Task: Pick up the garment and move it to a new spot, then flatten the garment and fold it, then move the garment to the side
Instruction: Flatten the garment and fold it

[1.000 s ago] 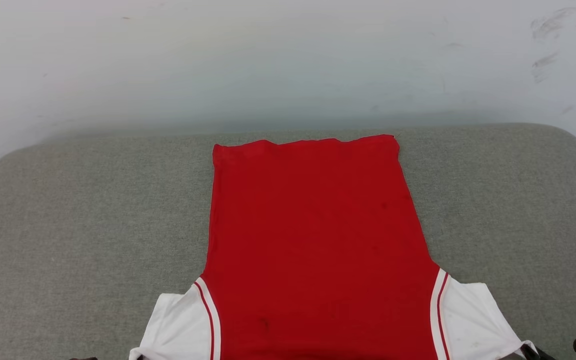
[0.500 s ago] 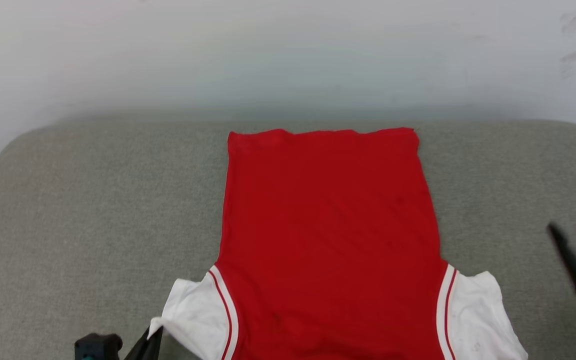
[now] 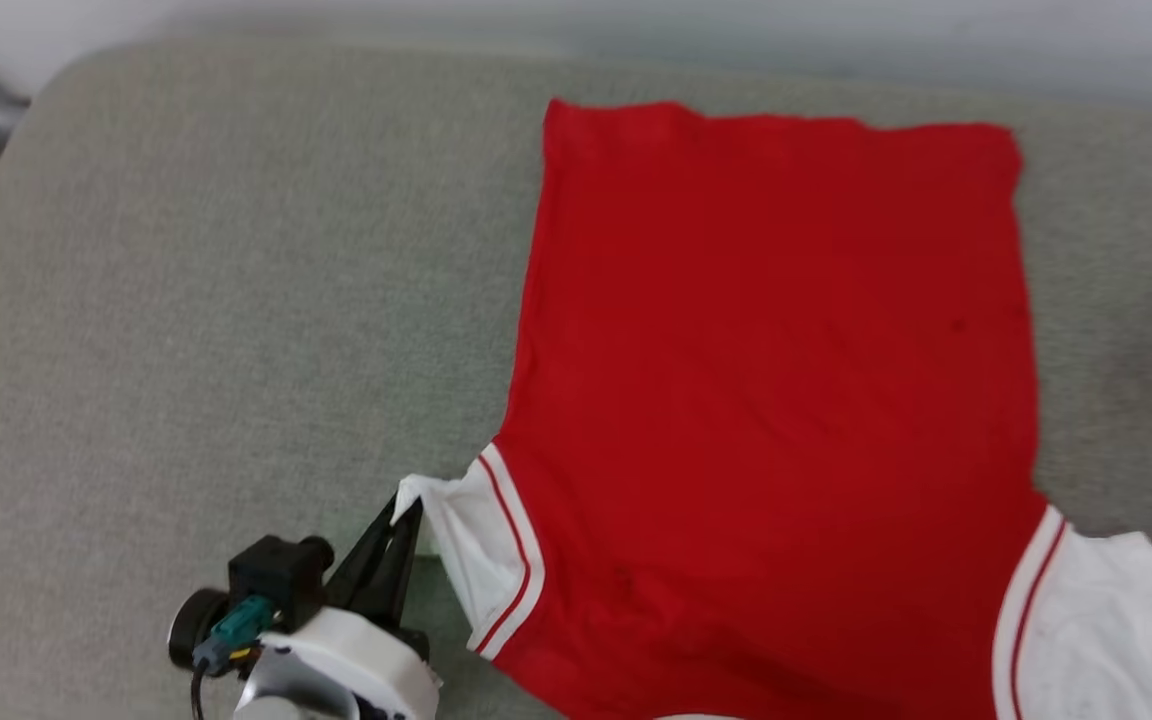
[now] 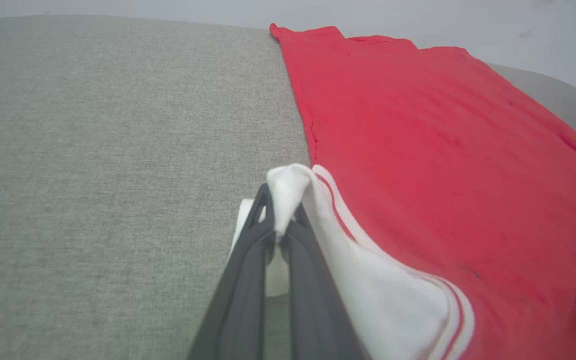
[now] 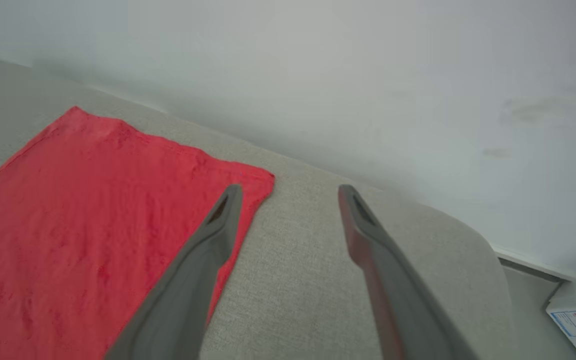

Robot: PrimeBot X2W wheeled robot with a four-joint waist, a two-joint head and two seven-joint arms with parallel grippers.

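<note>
One left end effector (image 3: 404, 520) sits at the near left of the grey fabric counter (image 3: 216, 300), pinched tight on the bunched tip of the left white sleeve (image 3: 471, 560). One garment (image 3: 776, 400) lies flat right of centre, red side up, with two white sleeves nearest the robot and the hem toward the wall (image 5: 318, 75); its long axis runs near to far. One right end effector (image 5: 290, 192) hangs by the hem's right corner, spread wide and empty
</note>
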